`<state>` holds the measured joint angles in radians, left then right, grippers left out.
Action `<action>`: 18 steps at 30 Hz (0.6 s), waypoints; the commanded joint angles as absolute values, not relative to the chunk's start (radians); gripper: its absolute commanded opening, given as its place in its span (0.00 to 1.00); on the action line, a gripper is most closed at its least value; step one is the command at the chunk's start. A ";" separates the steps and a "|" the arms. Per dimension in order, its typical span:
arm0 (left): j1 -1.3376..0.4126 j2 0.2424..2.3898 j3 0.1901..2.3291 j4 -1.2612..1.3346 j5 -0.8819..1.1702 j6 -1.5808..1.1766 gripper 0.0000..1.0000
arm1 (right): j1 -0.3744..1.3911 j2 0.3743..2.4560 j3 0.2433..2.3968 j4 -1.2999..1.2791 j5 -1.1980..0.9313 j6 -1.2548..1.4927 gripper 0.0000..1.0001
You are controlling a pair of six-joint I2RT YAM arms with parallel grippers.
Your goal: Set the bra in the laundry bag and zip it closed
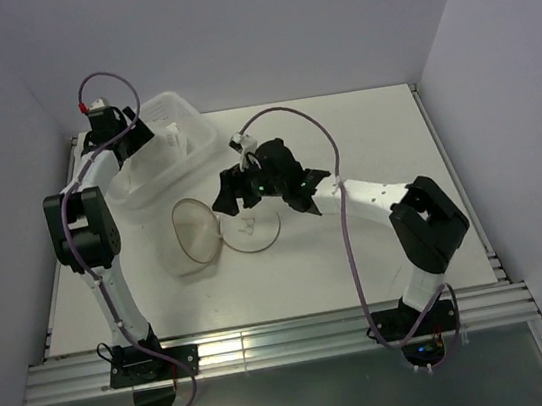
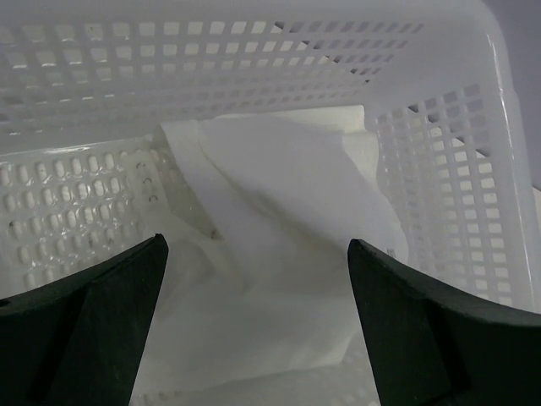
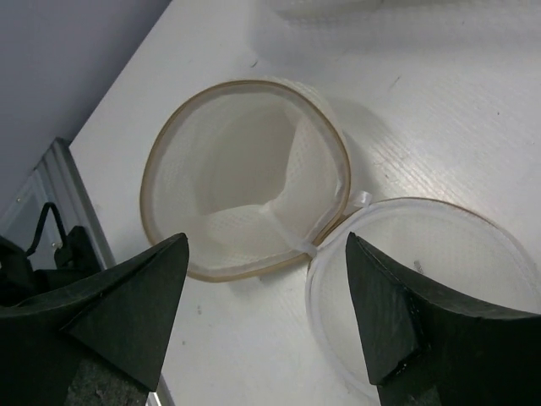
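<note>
Left gripper [image 2: 256, 243]: fingers spread wide, nothing between them, not touching anything. In the overhead view it [image 1: 163, 135] hangs over the inside of the white perforated basket [image 1: 187, 109] at the far left of the table [image 1: 372, 128]. The bra [image 2: 287, 194] lies in the basket, a soft off-white heap folded against the back and right walls. It sits directly under the gap between the left fingers, apart from both. Cups and straps cannot be made out in this view; only smooth folded fabric shows. From above a broad pale area of the bra [image 1: 171, 136] is visible beside the gripper. Right gripper [image 3: 266, 238]: fingers also spread, holding nothing. It [image 1: 236, 203] hovers above the laundry bag [image 1: 195, 236] near the table centre, just in front of the basket. The bag [image 3: 245, 169] is unzipped and empty, with its mesh wall sagging inward. A tan rim [image 3: 161, 152] runs around the mouth, which faces up toward the wrist camera. The round lid [image 3: 423, 271] lies flat on the table just beside the mouth, joined to it at one spot where a small white tab sticks out. Bag and basket are near each other; I cannot tell whether they touch.
</note>
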<state>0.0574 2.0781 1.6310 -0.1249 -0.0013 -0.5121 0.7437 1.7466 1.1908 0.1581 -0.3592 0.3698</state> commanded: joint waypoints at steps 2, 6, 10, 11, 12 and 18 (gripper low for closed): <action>0.054 2.163 1.769 -0.138 0.011 -0.518 0.90 | 0.752 1.638 1.118 0.198 -0.374 0.387 0.81; 0.054 2.200 1.783 -0.083 0.075 -0.543 0.36 | 0.755 1.574 1.075 0.201 -0.385 0.390 0.81; 0.054 2.134 1.706 -0.009 0.123 -0.566 0.00 | 0.743 1.546 1.075 0.167 -0.321 0.361 0.82; 0.052 2.116 1.694 0.015 0.126 -0.569 0.00 | 0.738 1.548 1.081 0.163 -0.316 0.362 0.82; 0.054 2.073 1.672 0.035 0.142 -0.578 0.00 | 0.733 1.552 1.089 0.166 -0.310 0.373 0.82; 0.048 1.858 1.562 0.130 0.205 -0.624 0.00 | 0.719 1.578 1.158 0.181 -0.302 0.368 0.85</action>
<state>0.0574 2.0441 1.5745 -0.0113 0.1390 -0.5892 0.7277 1.5921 1.0840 0.1509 -0.3264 0.3805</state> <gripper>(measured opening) 0.014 0.844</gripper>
